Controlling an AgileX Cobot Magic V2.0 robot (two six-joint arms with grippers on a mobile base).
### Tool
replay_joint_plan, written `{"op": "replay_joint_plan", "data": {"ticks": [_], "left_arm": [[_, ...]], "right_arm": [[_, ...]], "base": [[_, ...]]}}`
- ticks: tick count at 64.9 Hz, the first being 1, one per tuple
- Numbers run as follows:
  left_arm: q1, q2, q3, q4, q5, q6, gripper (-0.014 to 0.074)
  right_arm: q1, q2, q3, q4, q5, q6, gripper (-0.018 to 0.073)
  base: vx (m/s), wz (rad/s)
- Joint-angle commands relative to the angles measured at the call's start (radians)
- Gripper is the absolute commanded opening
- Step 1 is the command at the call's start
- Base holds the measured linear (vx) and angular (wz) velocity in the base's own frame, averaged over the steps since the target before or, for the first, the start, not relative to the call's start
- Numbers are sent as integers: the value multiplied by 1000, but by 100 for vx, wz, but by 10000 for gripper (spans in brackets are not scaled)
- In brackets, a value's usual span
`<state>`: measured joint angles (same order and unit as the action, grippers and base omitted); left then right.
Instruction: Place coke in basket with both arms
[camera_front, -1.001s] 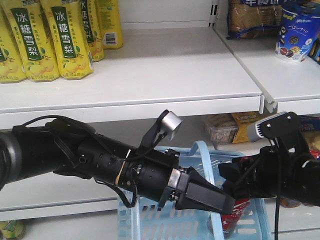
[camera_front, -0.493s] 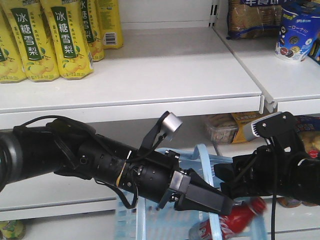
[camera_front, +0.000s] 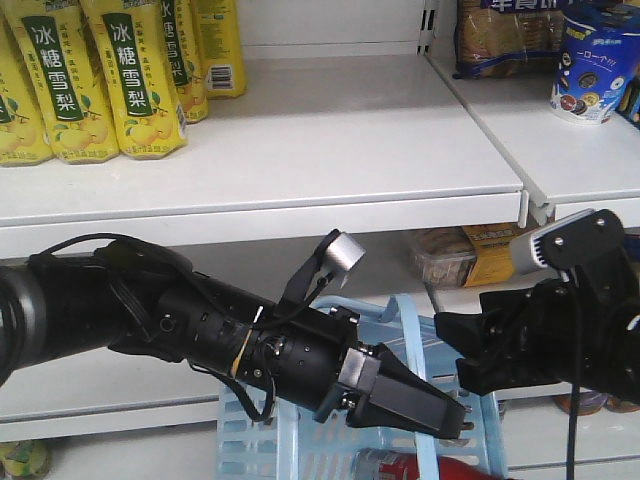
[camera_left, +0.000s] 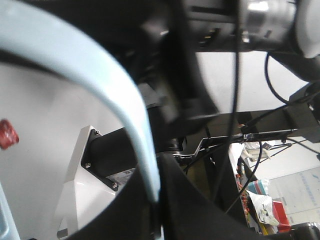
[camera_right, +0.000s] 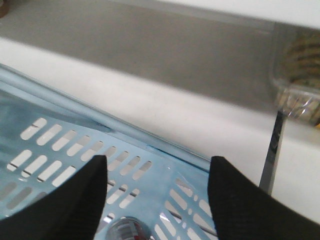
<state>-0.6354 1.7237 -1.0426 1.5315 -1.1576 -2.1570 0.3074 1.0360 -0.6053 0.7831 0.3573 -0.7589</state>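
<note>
Low in basket (camera_front: 300, 455), cut off by frame edge, red coke (camera_front: 440, 468) on its side, label unreadable; left pincer (camera_front: 455, 420) clamped on handle (camera_front: 408, 320), right pincer (camera_right: 157, 164) spread wide.

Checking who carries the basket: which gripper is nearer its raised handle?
Left. The left gripper is clamped on the basket handle; the right gripper hangs open over the basket, above its slotted wall and clear of the handle.

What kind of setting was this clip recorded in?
Most likely a shop aisle, real or a mock-up: white retail shelving stocked with yellow drink bottles, packaged snacks on the lower shelf, and a light-blue shopping basket in front of it.
</note>
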Motion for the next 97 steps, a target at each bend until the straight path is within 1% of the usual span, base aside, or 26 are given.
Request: {"op": "replay_joint_plan", "data": {"ticks": [1,6,15,16,26,30,36,50,58,62,68,97], "left_arm": [[-3,-58,-32,-115,-216,14,-5],[-3,-58,-32,-115,-216,14,-5],[-3,-58,-32,-115,-216,14,-5],[-3,-58,-32,-115,-216,14,-5],[-3,-58,-32,-115,-216,14,-5],[-3,-58,-32,-115,-216,14,-5],[-3,-58,-32,-115,-216,14,-5],[-3,-58,-32,-115,-216,14,-5],[-3,-58,-32,-115,-216,14,-5],[-3,-58,-32,-115,-216,14,-5],[-3,-58,-32,-116,-216,14,-5],[-3,-58,-32,-116,-216,14,-5]], "right_arm": [[-7,-82,-32,-12,-44,-4,297],[-7,-134,-32,-27,-42,10,204],[-7,-252,-32,-27,-1,11,-13],[-7,-258,-32,-27,6,12,-17],[-7,-395,-27,-47,98,17,-5],[-7,-452,-2,-46,103,35,-5],[-7,-537,64,-51,76,38,-5],[-7,-752,296,-52,1,41,-5],[-7,-834,380,-47,-18,42,-5],[-7,-854,398,-32,-59,42,-5],[-7,-864,398,-50,-86,40,-5],[-7,-864,398,-45,-78,38,-5]], "base": [[0,0],[0,0],[0,0],[0,0],[0,0],[0,0],[0,0],[0,0],[0,0],[0,0],[0,0],[0,0]]}}
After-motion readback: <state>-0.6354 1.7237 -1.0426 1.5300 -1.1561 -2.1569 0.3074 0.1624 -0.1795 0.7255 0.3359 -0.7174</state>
